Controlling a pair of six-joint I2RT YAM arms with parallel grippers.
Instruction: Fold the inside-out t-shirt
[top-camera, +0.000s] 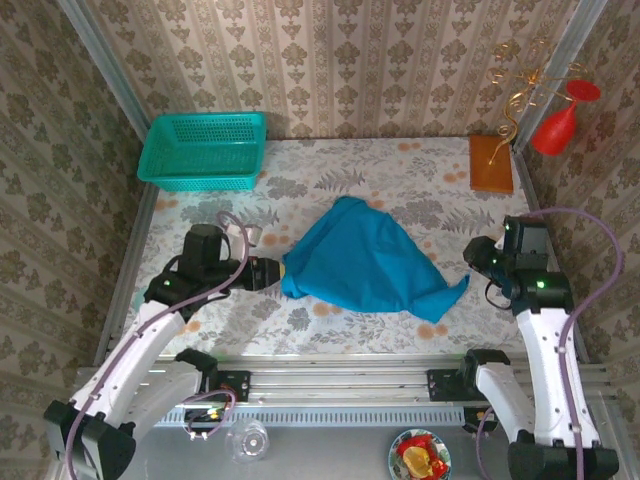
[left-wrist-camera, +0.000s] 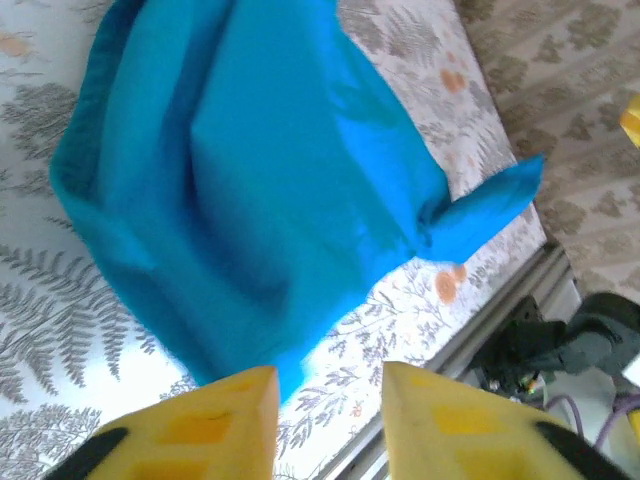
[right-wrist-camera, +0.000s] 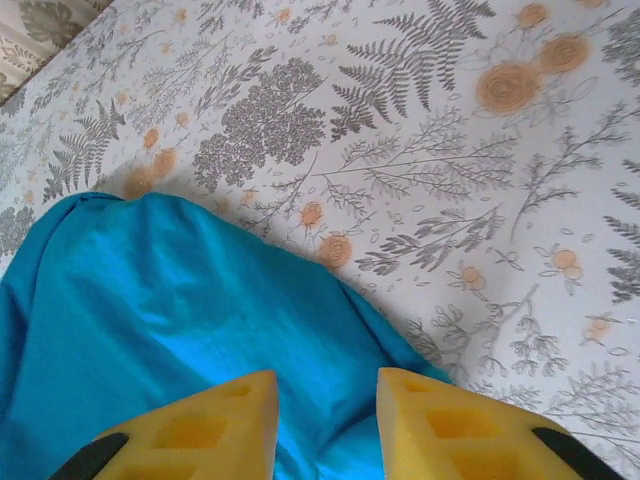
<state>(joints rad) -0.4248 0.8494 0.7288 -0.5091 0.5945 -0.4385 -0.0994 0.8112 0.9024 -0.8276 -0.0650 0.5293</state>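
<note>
Down at the near edge of the table (top-camera: 330, 322), your two arms reach in from either side. Look at the left pincer (left-wrist-camera: 330, 385) first — its yellow fingers stand apart, with bare table showing in the gap and the edge of the cloth just beside one tip. It holds nothing. The right pincer (right-wrist-camera: 327, 392) looks the same: fingers apart, hovering over blue cloth, with nothing pinched between them.

Between the two pincers lies the inside-out t-shirt (top-camera: 365, 260), about in the middle of the table. It is not flat. It sits in a lumpy heap shaped a bit like a triangle, with a thin pointed tail poking out toward the right pincer.

So I think you are at the start of a fold — the shirt is down and both pincers are free to pick a spot. Next you need to find two good corners, one for each side. Pinch only the layer you want and pull gently, so the thin cloth spreads out and does not bunch up more.

Farther back, the green basket (top-camera: 205, 150) sits in the far left corner, well apart from the shirt. A brown block (top-camera: 490, 163) sits in the far right one.
</note>
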